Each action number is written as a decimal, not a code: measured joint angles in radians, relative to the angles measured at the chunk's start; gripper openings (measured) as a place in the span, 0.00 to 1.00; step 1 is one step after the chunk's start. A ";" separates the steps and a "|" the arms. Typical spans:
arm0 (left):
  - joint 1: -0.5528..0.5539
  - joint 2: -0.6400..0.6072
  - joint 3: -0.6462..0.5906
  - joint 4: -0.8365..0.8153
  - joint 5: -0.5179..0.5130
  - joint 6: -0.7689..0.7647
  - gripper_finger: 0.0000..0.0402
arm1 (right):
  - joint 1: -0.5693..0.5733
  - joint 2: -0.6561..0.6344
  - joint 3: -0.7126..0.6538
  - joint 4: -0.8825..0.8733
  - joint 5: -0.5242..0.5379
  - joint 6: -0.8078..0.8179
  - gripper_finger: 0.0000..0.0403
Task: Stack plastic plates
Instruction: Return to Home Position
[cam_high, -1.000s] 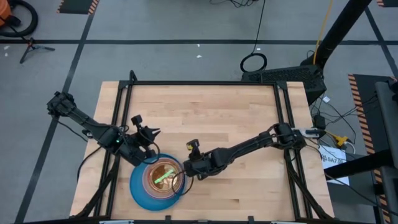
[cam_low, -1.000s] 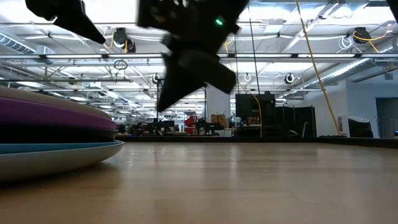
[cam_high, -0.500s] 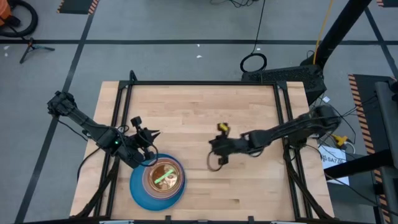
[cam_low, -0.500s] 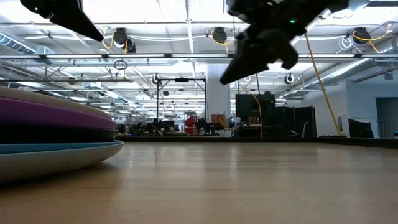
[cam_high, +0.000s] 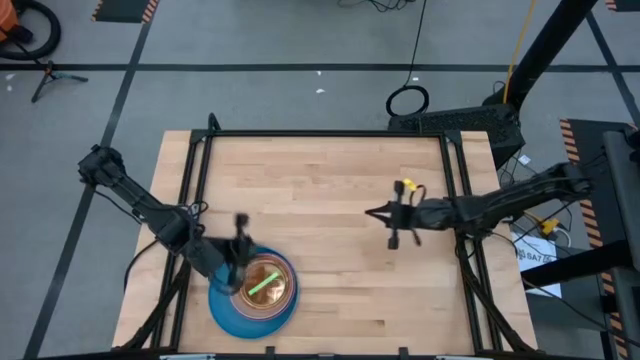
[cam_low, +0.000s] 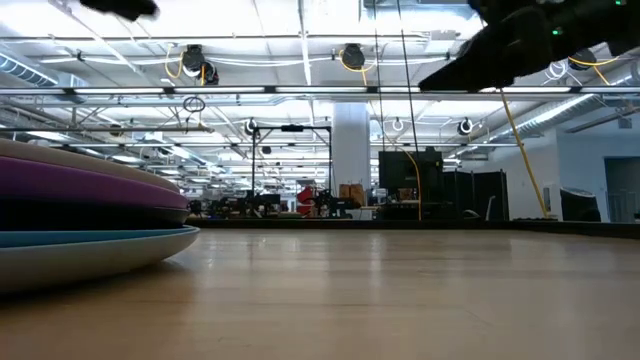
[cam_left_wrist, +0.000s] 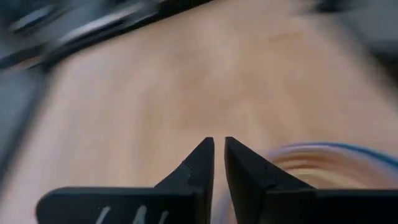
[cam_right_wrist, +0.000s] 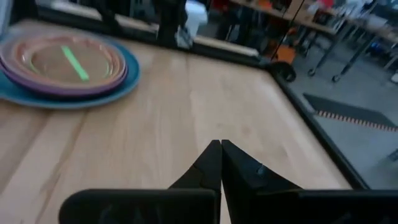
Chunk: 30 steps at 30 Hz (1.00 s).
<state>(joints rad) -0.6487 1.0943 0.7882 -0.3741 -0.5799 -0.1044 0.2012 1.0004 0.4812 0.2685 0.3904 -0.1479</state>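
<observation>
High view: the plastic plates (cam_high: 252, 293) sit as one pile at the near-left edge of the table (cam_high: 330, 170), with the widest blue one lowest and a green streak at the top. We judge the stacking done, as no plate lies loose. The left gripper (cam_high: 238, 255) hangs just beside the pile's far rim. The right gripper (cam_high: 372, 213) is well apart from it, over bare wood right of centre, a place that suits an arm with nothing more to carry. Low view: the pile fills the left edge, purple above blue, broad plates beneath for steadiness. Left wrist view: its fingers (cam_left_wrist: 202, 158) are drawn almost together on nothing, with the pile's rim just beyond. Right wrist view: its fingers (cam_right_wrist: 211, 158) meet, empty, and the pile lies far off.
</observation>
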 joint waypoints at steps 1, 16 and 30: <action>0.000 0.000 -0.021 0.083 0.102 0.087 0.12 | 0.000 -0.032 -0.021 0.013 0.000 -0.003 0.00; 0.309 -0.209 -0.255 0.145 0.455 0.291 0.12 | 0.000 -0.456 -0.240 0.026 0.002 0.038 0.00; 0.471 -0.726 -0.531 0.222 0.497 0.266 0.12 | 0.000 -0.720 -0.299 -0.180 0.013 0.079 0.00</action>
<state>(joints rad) -0.1779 0.3682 0.2574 -0.1517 -0.0831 0.1621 0.2016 0.2802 0.1822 0.0886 0.4031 -0.0685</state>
